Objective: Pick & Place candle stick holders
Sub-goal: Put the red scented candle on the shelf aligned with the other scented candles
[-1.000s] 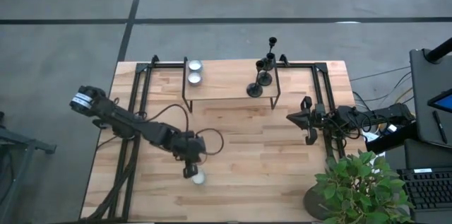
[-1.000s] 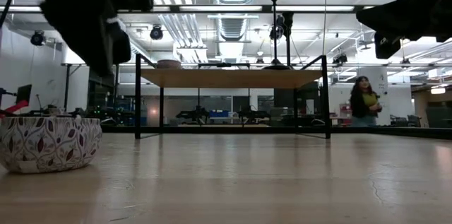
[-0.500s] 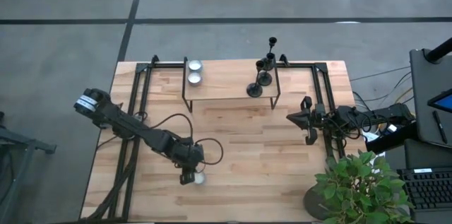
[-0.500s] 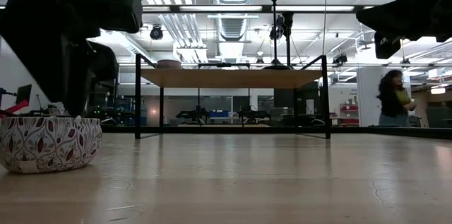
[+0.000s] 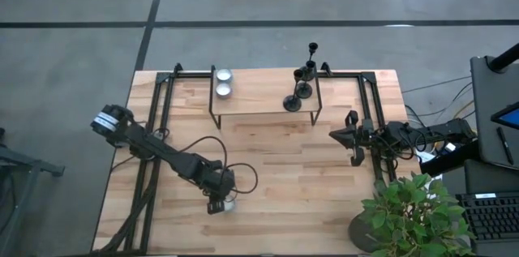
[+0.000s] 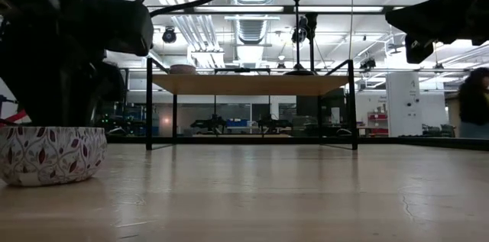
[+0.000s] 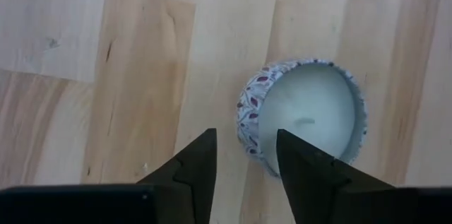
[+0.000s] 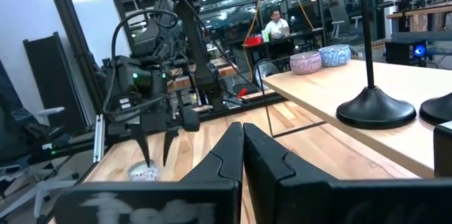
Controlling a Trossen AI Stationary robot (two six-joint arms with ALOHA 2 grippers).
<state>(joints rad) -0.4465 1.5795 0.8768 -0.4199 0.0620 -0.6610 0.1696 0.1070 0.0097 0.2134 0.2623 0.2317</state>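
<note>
While the left gripper (image 5: 216, 206) is held low at the table's near edge, its fingers (image 7: 195, 166) are seen spread apart, straddling the rim of a small white leaf-patterned round candle bowl (image 7: 302, 114) on the light wooden tabletop (image 5: 276, 176), with nothing clamped. Further back on the right side, the right gripper (image 5: 350, 138) is parked above the table with its fingers pressed together and empty. At the far end, the three black metal candlestick holders (image 5: 302, 87) are seen upright on the right end of a wooden, black-framed raised shelf (image 5: 263, 104), with two more small round candle bowls (image 5: 222, 83) at its left end.
</note>
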